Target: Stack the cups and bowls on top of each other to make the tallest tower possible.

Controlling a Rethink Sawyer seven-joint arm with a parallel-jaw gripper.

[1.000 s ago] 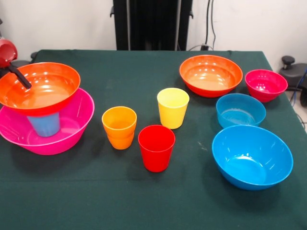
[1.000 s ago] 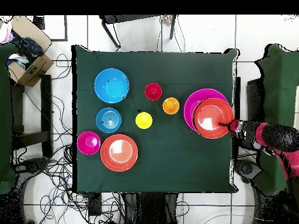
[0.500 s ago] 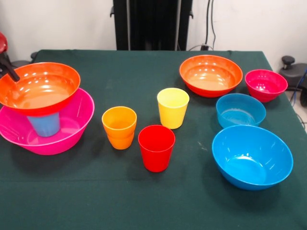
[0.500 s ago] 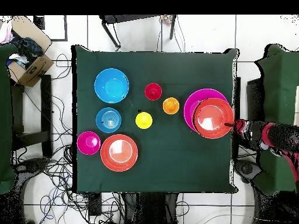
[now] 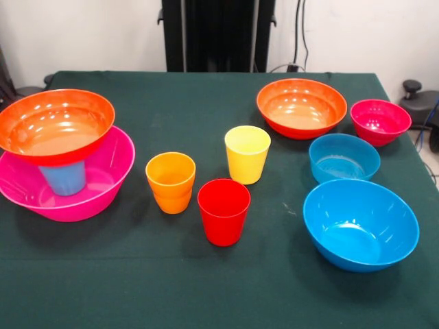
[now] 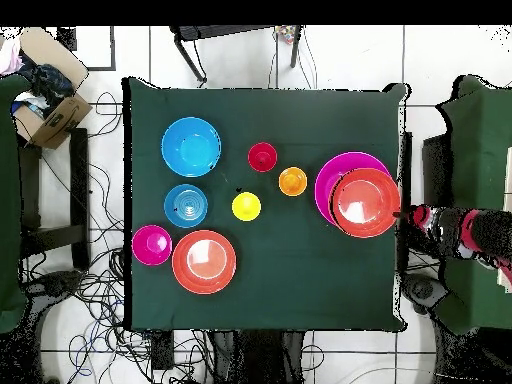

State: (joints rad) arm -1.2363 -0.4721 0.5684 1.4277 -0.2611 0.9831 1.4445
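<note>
Claw (image 6: 408, 214) sits just off the tabletop (image 6: 280, 290) edge beside the tower (image 5: 58, 154); whether it's released or clenched, I cannot tell.

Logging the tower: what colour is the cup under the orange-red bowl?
Light blue cup, best seen in the front view.

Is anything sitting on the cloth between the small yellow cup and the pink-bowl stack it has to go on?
Yes. The orange plastic cup stands between the yellow plastic cup and the stack, where an orange-red bowl rests on a light blue cup inside the large pink bowl. Lifting over it clears the path.
</note>
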